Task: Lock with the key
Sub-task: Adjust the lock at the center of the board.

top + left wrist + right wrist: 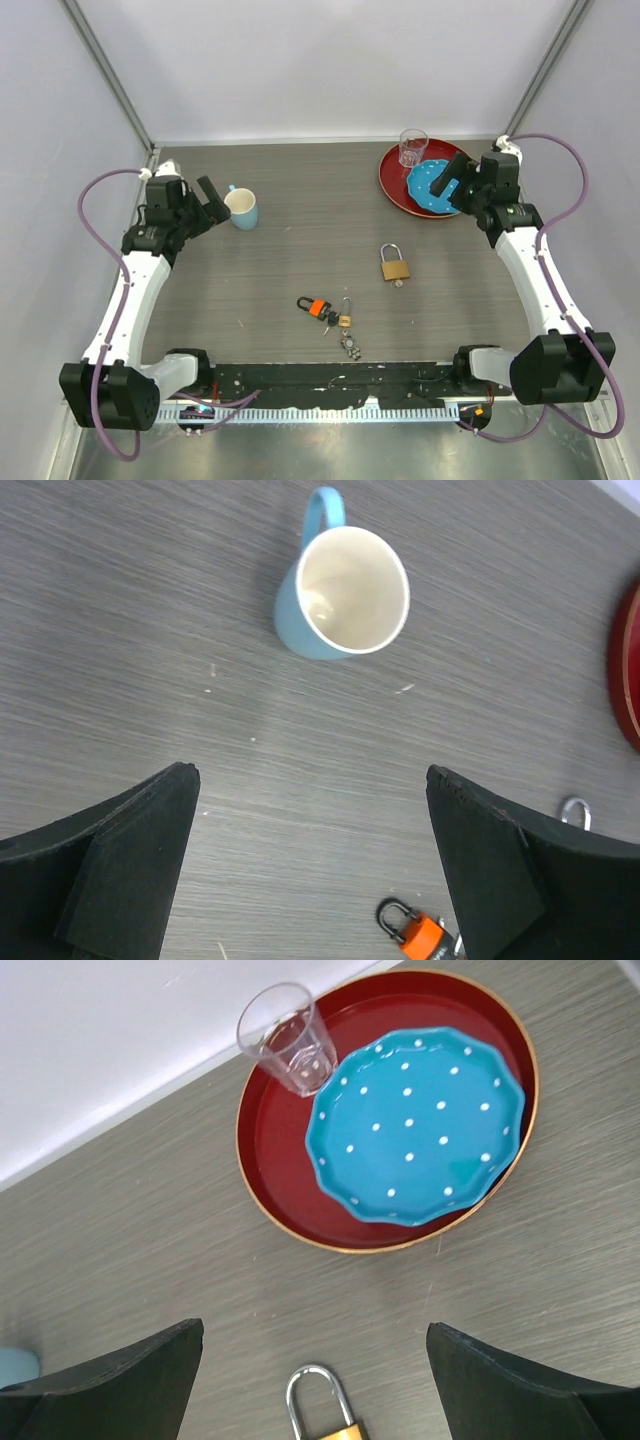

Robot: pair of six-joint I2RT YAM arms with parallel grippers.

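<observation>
- The bench (300,200) is a dark grey wood-grain top; every place below is given from the big brass padlock (395,265), which lies flat near its middle, shackle pointing to the far side.
- The left arm (135,290) rises from its base at the near edge, far left of the padlock, and bends inward. Its wrist is pitched down over the bench.
- The right arm (540,280) mirrors it to the right of the padlock, its wrist turned toward the far side.
- The red tray (392,185) sits just beyond the padlock.
- A blue white-dotted plate (428,185) lies in the tray.
- A light blue mug (241,209) stands upright, well left of the padlock and slightly beyond it.
- The left pincer (205,205) hangs just left of the mug, its fingers spread wide with nothing between them.
- The right pincer (452,182) hovers over the plate's right part, likewise spread and empty.
- A clear glass (412,148) stands at the tray's far rim.
- The key bunch (315,307) lies flat, left of the padlock and nearer the arm bases. It shows a bright orange padlock with a dark shackle beside black-headed keys, and nothing grips it.
- A tiny brass padlock (344,320) with a silver keychain (351,345) lies just right of the bunch.
</observation>
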